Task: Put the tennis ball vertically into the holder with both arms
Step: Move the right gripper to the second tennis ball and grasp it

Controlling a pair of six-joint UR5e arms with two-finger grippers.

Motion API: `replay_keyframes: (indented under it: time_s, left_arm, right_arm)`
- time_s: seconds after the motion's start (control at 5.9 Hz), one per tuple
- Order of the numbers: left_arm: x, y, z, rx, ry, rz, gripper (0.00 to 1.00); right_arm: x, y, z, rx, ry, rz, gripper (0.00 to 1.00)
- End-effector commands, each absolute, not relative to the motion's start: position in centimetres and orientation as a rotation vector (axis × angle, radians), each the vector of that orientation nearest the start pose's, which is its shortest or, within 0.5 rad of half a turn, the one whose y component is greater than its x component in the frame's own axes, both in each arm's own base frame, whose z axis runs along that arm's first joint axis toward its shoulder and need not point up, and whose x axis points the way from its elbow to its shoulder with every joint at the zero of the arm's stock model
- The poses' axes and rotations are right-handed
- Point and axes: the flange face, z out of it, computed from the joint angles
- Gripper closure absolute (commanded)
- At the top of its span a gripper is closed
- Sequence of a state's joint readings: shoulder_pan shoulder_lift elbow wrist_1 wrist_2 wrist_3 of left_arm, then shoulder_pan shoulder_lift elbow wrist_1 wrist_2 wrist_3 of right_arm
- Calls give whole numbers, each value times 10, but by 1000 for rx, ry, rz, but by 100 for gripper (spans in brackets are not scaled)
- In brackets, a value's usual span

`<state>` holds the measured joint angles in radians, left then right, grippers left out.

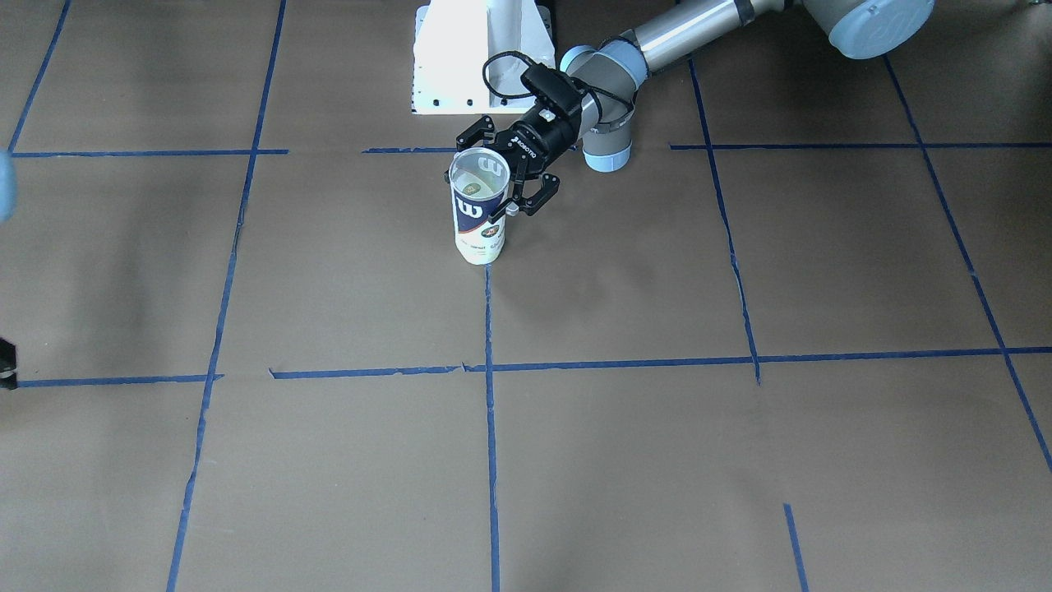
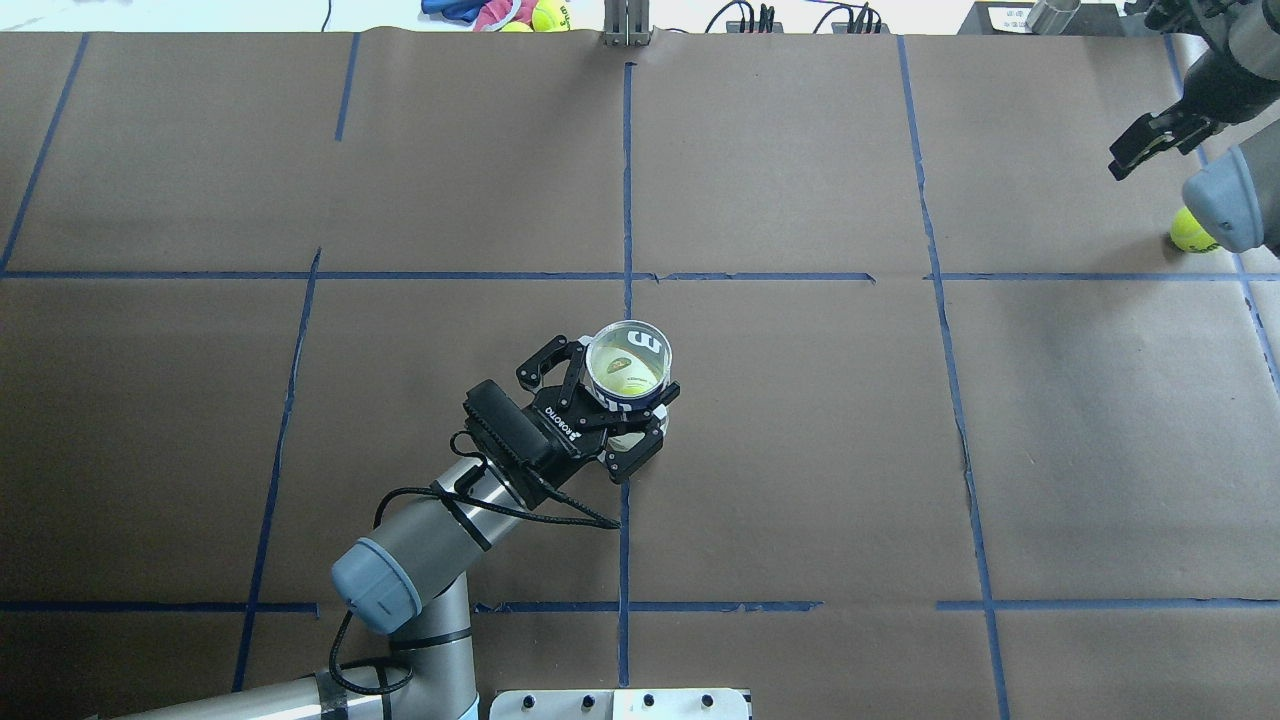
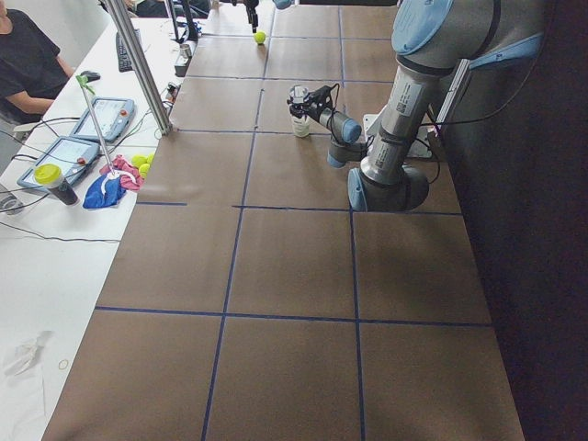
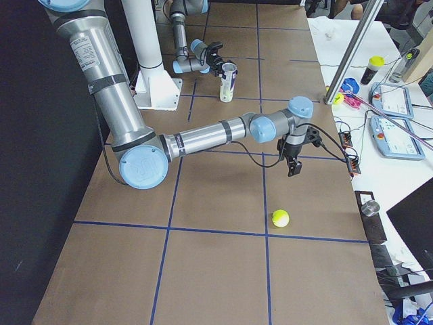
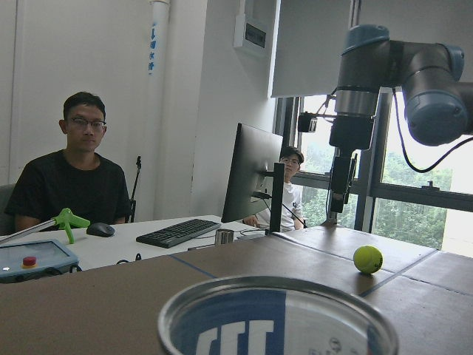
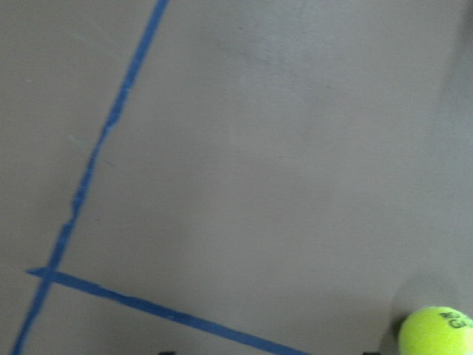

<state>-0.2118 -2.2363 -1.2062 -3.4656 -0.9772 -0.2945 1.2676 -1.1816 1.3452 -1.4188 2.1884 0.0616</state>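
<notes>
The holder (image 1: 477,215), a clear can with a navy-and-white W label, stands upright near the table's middle, mouth up. It also shows in the overhead view (image 2: 628,358). Something pale yellow-green shows deep inside it; I cannot tell what. My left gripper (image 1: 485,185) reaches in sideways, and its fingers close around the can's upper body (image 2: 612,405). The tennis ball (image 2: 1190,232) lies on the table far off on my right, and also shows in the exterior right view (image 4: 280,217) and at the right wrist view's bottom corner (image 6: 436,333). My right gripper (image 2: 1150,148) hangs above the table just beyond the ball, open and empty.
The white pedestal base (image 1: 477,57) stands just behind the can. An operators' desk with tablets, a monitor and spare balls (image 3: 140,163) runs along the table's far edge, with a metal post (image 4: 352,54). Two people (image 5: 81,170) sit there.
</notes>
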Motion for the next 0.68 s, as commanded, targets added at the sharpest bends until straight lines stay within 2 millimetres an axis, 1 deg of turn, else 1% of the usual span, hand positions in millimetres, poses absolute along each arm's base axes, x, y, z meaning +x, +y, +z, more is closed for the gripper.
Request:
replay_keyframes:
  time_s: [0.0,0.17,0.34,0.51]
  left_arm:
    - [592,-320,251,1626,1292,-8,11]
    - [591,-320,251,1627,1292,-8,11]
    - [591,-320,251,1627,1292,-8,11]
    - [591,-320,251,1627,1292,-8,11]
  right_arm:
    - [-104,-668,630,183,-637,-407,11]
    - [-104,-663,647,161,-635,-430,10]
    - [-103,-659,664,154,-627,-490,8]
    - [-109,-659,665,152,-617,-502,6]
